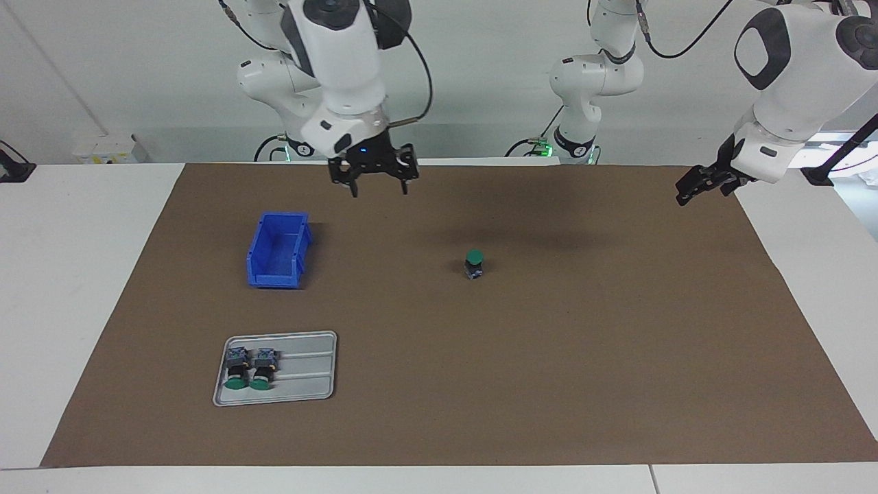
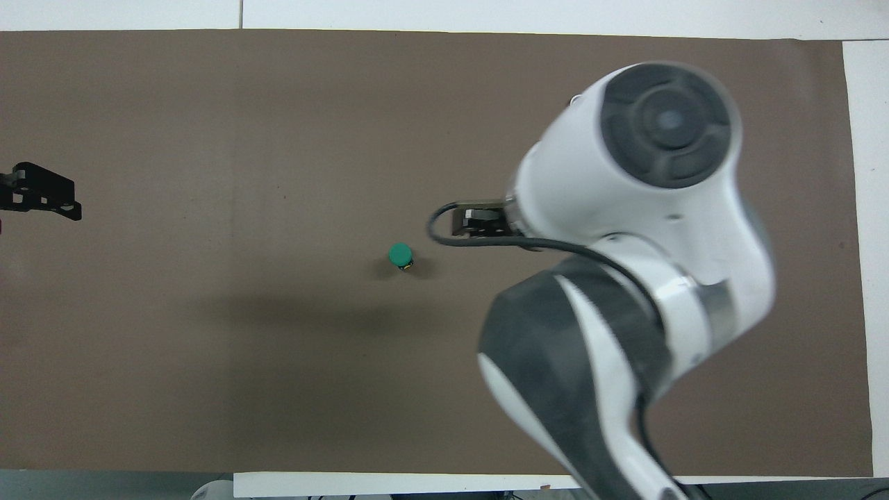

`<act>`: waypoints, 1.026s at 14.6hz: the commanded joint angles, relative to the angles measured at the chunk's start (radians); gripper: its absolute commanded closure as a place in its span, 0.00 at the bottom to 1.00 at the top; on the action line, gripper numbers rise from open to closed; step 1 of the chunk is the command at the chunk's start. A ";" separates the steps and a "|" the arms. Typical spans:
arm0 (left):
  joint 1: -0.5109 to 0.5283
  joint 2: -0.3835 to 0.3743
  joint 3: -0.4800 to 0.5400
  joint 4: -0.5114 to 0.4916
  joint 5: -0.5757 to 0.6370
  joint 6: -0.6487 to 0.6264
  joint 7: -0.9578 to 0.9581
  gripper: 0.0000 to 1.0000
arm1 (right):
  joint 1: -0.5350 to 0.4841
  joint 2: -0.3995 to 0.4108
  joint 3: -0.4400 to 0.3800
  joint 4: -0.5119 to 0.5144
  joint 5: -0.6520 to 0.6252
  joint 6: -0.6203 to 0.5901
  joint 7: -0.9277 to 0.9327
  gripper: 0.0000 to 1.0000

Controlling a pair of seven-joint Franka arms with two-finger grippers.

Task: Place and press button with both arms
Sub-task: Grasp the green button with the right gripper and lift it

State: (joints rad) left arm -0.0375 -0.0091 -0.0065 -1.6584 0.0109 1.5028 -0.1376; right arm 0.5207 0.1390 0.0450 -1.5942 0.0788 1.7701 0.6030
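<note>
The button (image 1: 474,264) stands upright mid-table (image 1: 549,384), green cap up, nothing touching it. The right gripper (image 1: 378,180) hangs open above the table, empty. The left gripper (image 1: 699,184) waits, jaws apart, over the table's edge. It looks light, rigid and tippy: grip the blocky body, not the smooth cap.

Matt brown paper-like mat (image 1: 549,384), glossy blue plastic bin (image 1: 278,250), dull grey metal-looking tray (image 1: 309,367), smooth green-capped button (image 1: 474,263).
</note>
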 commanded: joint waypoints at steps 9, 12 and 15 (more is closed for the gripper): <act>-0.013 -0.028 0.005 -0.015 0.014 -0.041 0.009 0.00 | 0.186 0.321 -0.010 -0.042 -0.056 0.431 -0.043 0.01; -0.012 -0.026 0.005 -0.014 0.017 -0.038 0.009 0.00 | 0.202 0.372 -0.010 -0.055 -0.056 0.492 -0.078 0.03; -0.005 -0.028 0.005 -0.017 0.017 -0.033 0.009 0.00 | 0.202 0.393 -0.010 -0.062 -0.056 0.506 -0.101 0.18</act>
State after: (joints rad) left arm -0.0426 -0.0174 -0.0064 -1.6581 0.0123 1.4744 -0.1376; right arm 0.7230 0.5301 0.0355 -1.6394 0.0336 2.2537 0.5226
